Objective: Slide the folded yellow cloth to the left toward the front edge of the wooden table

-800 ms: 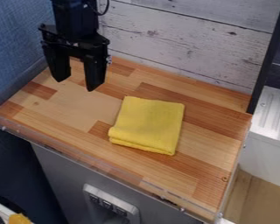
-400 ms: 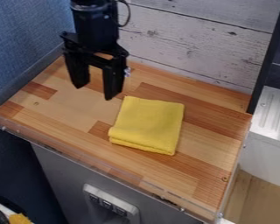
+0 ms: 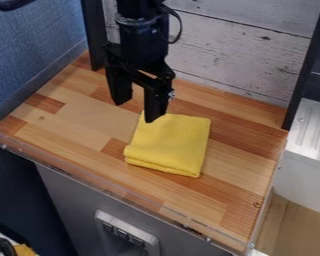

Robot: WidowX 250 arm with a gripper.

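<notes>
The largest thing is the counter top of pale and reddish-brown wooden blocks, set at a slant, with a clear strip along its near edge. Behind its far edge rises a wall of whitewashed grey planks; at the left stands a blue textured panel. Below the near edge is a smooth grey front.

The black arm comes in from the far side, left of the middle, and ends in a black two-finger pincer that hangs down over the far left part of the counter. The pincer is open, with a wide gap between its two fingers, and grips nothing. Its left finger is over bare wood, left of the cloth; its right finger, which reaches lower in the view, overlaps the far left corner of the cloth. Whether that tip touches the fabric or is above it, I cannot tell.

The folded yellow cloth lies flat near the middle of the counter, nearer and to the right of the pincer. Most of it lies clear of the fingers, with its thick, layered fold toward the near side.

At the right, beyond the counter, is a white ridged unit. Smaller still are a slim black post at the far right corner, a pale panel with dark switches on the grey front, and a thin black cable looping beside the arm.
</notes>
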